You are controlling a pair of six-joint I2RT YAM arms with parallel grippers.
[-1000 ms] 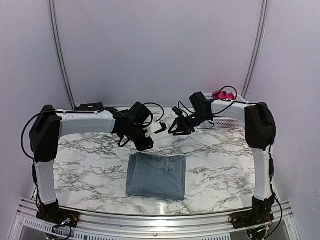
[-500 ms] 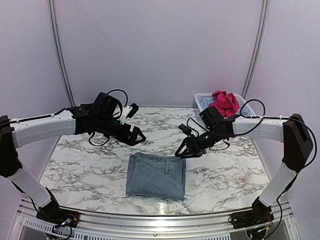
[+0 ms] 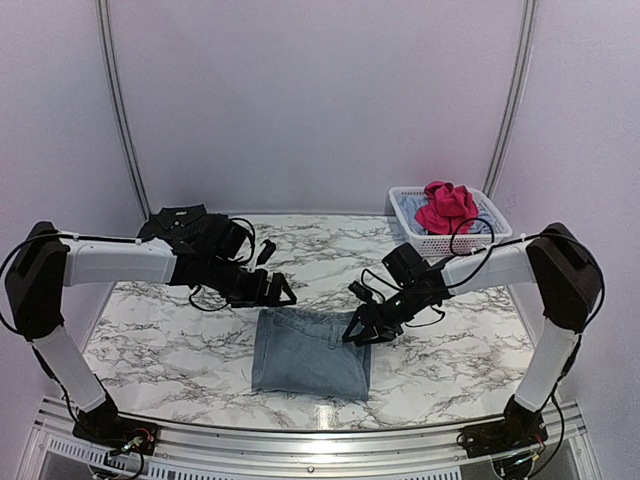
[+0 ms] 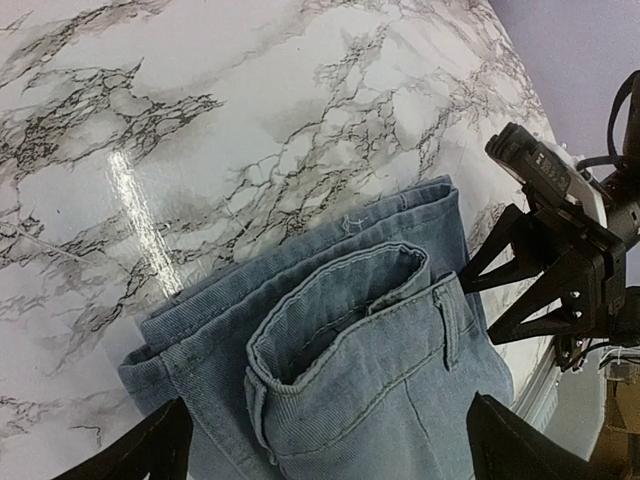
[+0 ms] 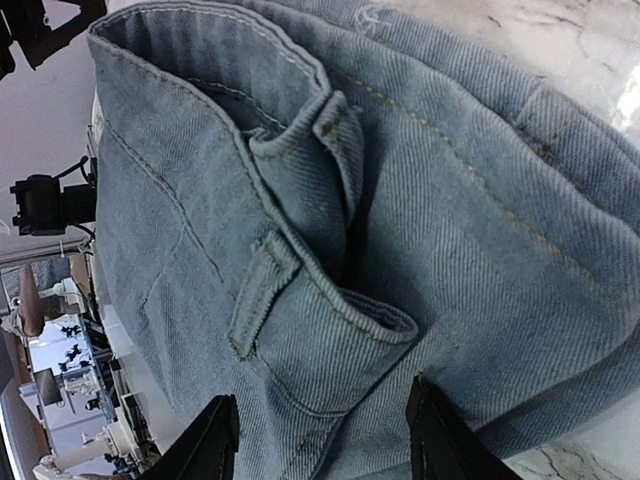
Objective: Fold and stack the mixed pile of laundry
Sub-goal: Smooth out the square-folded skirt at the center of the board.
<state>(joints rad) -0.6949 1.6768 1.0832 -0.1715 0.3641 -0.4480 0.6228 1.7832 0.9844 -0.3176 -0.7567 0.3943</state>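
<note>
While hovering low over the counter (image 3: 170,330), gripping nothing: left end effector (image 3: 278,291) spread wide and right end effector (image 3: 358,330) about half open. Folded jeans (image 3: 312,352) lying directly beneath the right end effector, at their far right corner; just nearward of the left end effector, off their far left corner. Folded nearly square, so no clear long axis; waistband and belt loop uppermost. Nearer: the right. Likely calls for pinching both far corners together. Well beyond the right end effector, apart: basket (image 3: 470,235) holding a pink-red garment (image 3: 445,208) atop a light blue piece (image 3: 410,208).
</note>
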